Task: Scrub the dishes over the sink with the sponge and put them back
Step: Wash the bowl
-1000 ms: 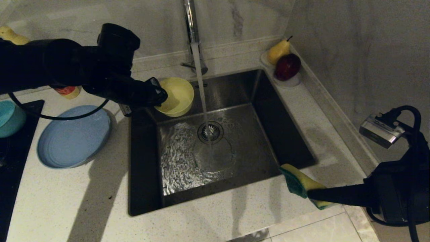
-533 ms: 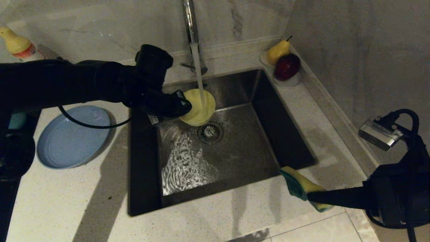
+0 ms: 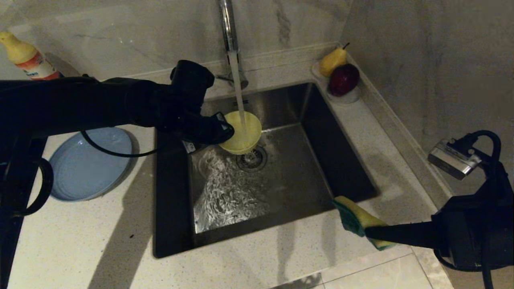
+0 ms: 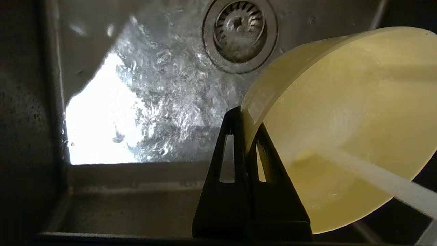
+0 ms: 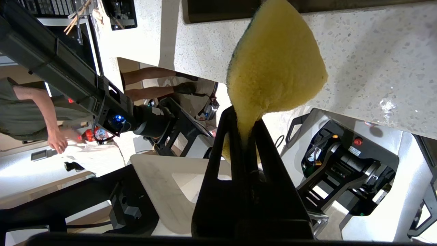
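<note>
Holding bowl by rim under tap, left gripper clamped; wet rim may slip. Right gripper pinches sponge.

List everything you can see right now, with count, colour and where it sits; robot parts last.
yellow bowl: one, pale yellow, over the sink under the water stream
sponge: one, yellow and green, over the counter by the sink's near right corner
plate: one, light blue, counter left of sink
sink: one, steel, centre, drain in its middle
tap: one, chrome, behind sink, running
pear: one, yellow, back right corner
red fruit: one, dark red, beside pear
bottle: one, yellow, back left
left gripper: black, shut on bowl's rim
right gripper: black, shut on sponge
</note>
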{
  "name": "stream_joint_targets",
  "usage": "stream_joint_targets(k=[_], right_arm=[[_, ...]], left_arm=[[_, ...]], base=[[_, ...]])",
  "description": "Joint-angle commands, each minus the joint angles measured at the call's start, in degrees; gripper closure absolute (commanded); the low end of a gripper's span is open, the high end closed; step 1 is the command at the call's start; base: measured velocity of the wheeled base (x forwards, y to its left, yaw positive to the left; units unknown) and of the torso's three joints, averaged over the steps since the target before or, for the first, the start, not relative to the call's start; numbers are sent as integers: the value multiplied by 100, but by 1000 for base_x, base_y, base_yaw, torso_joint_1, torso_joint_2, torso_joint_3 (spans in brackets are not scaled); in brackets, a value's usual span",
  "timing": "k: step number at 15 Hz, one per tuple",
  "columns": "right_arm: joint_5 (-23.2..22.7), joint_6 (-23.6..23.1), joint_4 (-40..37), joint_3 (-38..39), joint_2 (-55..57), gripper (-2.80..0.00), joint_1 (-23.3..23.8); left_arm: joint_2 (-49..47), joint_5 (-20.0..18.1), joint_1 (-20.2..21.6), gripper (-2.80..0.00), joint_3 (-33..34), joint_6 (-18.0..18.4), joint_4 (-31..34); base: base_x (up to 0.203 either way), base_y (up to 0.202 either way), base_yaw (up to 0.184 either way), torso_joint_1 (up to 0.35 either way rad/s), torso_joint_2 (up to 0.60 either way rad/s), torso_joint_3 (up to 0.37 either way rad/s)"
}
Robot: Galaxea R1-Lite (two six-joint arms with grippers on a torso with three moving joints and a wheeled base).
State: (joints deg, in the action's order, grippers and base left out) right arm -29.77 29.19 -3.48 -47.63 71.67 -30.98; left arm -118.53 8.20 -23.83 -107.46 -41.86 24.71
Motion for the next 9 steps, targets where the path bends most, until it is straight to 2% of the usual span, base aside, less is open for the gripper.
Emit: stream_joint_targets(k=[1,7,9], right_arm=[[-11,17,-4,7,-4,0,4],[-20,34,-13,52,-13,0,4],[-11,34,-13,52,-21,0,4]], left_arm=[[110,6,-5,0,82,-32,55],[446,72,-84,0,642,-58,93],[583,631,-79,0,834,-41,34]], base=[[0,0,0,0,0,0],[0,0,0,0,0,0],[0,0,0,0,0,0]])
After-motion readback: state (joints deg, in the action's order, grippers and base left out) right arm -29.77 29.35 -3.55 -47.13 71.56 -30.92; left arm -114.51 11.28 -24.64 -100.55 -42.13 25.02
